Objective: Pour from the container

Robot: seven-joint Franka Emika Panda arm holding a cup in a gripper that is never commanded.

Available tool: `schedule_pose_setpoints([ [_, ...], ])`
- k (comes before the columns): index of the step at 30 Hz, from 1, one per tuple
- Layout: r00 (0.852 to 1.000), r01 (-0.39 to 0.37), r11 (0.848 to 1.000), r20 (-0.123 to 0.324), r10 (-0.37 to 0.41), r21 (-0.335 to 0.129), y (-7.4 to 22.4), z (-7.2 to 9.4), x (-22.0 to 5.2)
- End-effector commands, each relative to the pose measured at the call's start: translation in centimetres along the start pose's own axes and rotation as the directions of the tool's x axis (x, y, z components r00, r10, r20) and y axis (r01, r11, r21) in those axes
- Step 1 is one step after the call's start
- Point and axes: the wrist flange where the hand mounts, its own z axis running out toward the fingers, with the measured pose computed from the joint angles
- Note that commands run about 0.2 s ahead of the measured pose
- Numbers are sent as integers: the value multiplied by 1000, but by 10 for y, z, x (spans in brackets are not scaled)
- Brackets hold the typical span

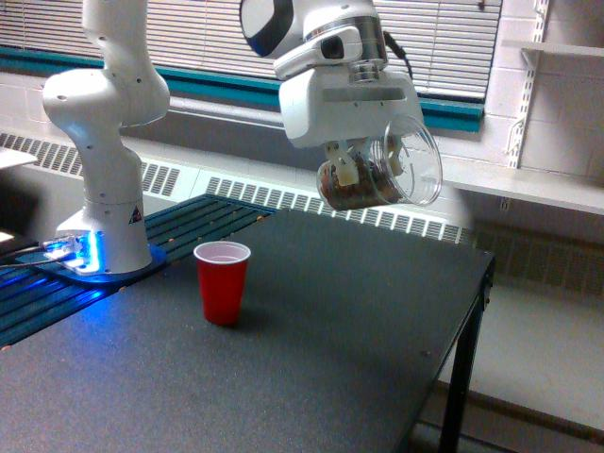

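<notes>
Container [382,175]: clear, nuts inside, clamped in gripper [351,170], held aloft on its side, rim toward the exterior view's right. Red cup [223,281]: upright on surface [330,330], well apart. Nuts still inside; pour not done.

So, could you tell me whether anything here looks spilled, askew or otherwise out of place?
One oddity: the gripper holds the clear container tilted with its rim facing the exterior view's right, away from the red cup, not over it. Nothing is spilled.

Window blinds [217,33] above a white radiator [283,198] behind the dark table [359,340].
</notes>
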Motion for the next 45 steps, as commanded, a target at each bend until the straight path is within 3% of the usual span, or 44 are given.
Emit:
schedule_pose_setpoints([
  [1, 1000, 0, 1000, 11, 0, -30, 9, 14, -5],
  [7, 1000, 11, 999, 15, -10, -37, 12, 15, -14],
  [22, 996, 87, 995, -7, -88, -58, 13, -5, -40],
  [33, 991, 137, 989, -2, -137, -63, 19, -14, -81],
  [45, 985, 173, 980, 11, -173, -97, 48, -13, -126],
])
